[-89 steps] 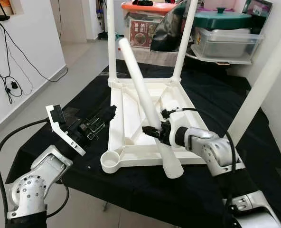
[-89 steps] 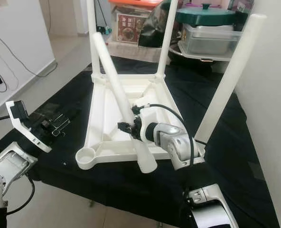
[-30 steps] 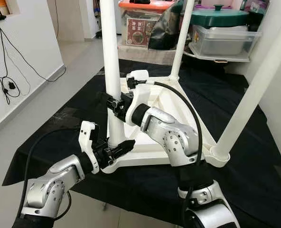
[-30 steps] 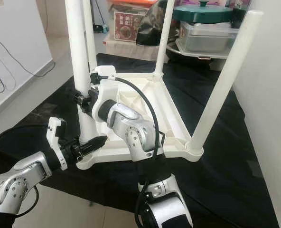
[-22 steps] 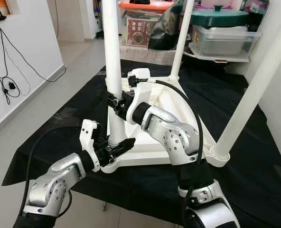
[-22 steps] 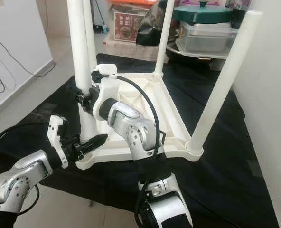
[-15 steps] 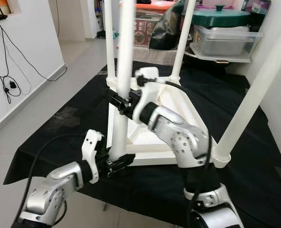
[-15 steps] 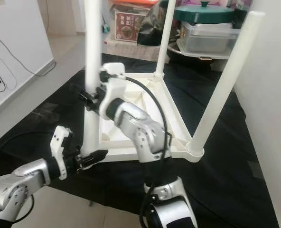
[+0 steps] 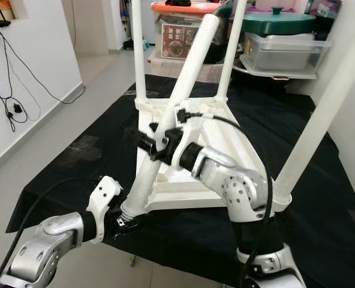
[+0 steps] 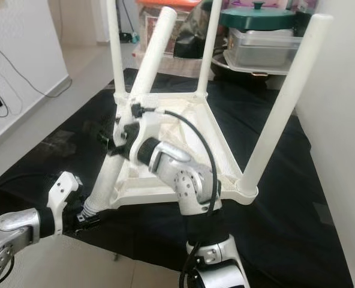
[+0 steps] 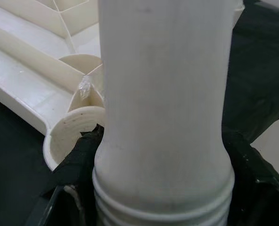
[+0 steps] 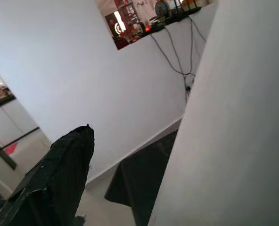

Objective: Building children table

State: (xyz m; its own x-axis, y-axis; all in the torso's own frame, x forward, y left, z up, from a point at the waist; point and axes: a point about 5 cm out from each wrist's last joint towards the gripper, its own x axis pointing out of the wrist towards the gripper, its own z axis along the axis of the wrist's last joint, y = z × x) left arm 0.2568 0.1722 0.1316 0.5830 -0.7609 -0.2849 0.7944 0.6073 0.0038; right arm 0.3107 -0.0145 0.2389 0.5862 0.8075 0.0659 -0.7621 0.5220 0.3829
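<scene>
Both grippers are at the loose white leg [image 9: 165, 126], left gripper [image 9: 125, 221] clamped on its threaded end, right gripper [image 9: 155, 139] open around it mid-shaft, tilting it toward the empty socket [image 11: 69, 134] at the upturned table's [image 9: 195, 129] near-left corner, probably to screw it in.

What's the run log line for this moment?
stage: fitting fourth leg | left gripper: holds threaded end | right gripper: open around mid-leg | leg tilted, unseated

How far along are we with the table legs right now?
Three legs already stand upright in the upturned tabletop: two at the far corners and one at the near right. The fourth leg is in hand, tilted, with the right gripper around its middle and the left gripper at its threaded end. Left: seating that end in the empty near-left socket.
</scene>
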